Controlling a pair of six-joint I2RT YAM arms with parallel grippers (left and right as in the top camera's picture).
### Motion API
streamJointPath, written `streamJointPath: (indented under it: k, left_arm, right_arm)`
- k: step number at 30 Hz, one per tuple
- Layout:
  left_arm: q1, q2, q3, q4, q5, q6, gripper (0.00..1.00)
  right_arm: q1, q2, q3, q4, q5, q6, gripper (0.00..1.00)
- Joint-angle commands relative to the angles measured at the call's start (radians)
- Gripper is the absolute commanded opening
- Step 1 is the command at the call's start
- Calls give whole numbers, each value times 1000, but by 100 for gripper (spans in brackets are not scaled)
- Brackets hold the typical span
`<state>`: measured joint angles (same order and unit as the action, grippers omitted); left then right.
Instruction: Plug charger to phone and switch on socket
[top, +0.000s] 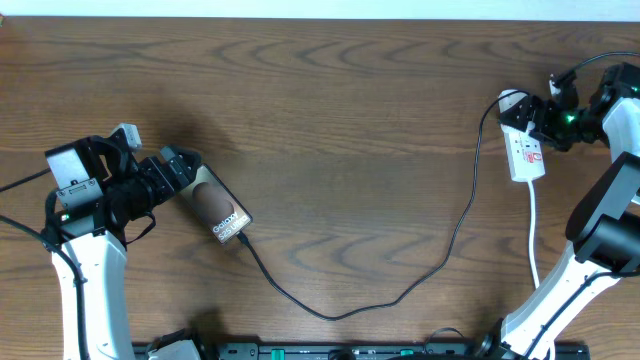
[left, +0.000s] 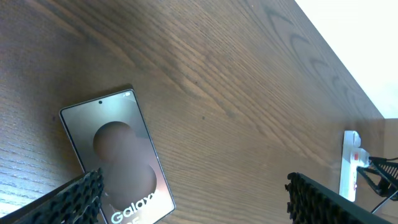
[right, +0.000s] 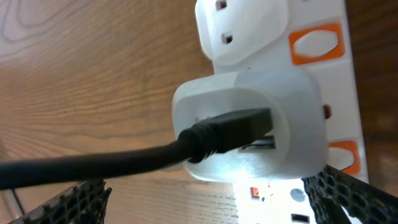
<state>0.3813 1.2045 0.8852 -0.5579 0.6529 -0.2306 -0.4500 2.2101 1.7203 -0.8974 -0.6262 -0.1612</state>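
The phone (top: 218, 209) lies flat on the wooden table at the left, "Galaxy" face up, and also shows in the left wrist view (left: 118, 163). The charger cable (top: 400, 297) runs from the phone's near end in a long loop to a white adapter (right: 249, 124) plugged into the socket strip (top: 525, 148) at the far right. My left gripper (top: 186, 168) is open high above the table by the phone, with one finger over the phone's edge (left: 196, 200). My right gripper (top: 546, 120) is open, and its fingers straddle the adapter and strip (right: 211, 202).
The strip's orange-red switches (right: 314, 43) sit beside the sockets. Its white cord (top: 534, 235) trails toward the front edge. The strip also shows small at the right of the left wrist view (left: 349, 165).
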Motion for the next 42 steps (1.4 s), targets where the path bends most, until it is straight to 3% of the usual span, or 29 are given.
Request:
streamJointPath:
  k: [1,11,21,42]
  left_arm:
    - [-3,2,3,-3,9,21,92]
    - [-3,2,3,-3,9,21,92]
    - [-3,2,3,-3,9,21,92]
    - [-3,2,3,-6,9,21,92]
  right_arm:
    - [22,18,-1,-14,-84,19,98]
    - [26,18,-2,-10,-61,18,98]
    - [25,18,-2,31,180,38,97]
    - [24,18,22,66,148,60,99]
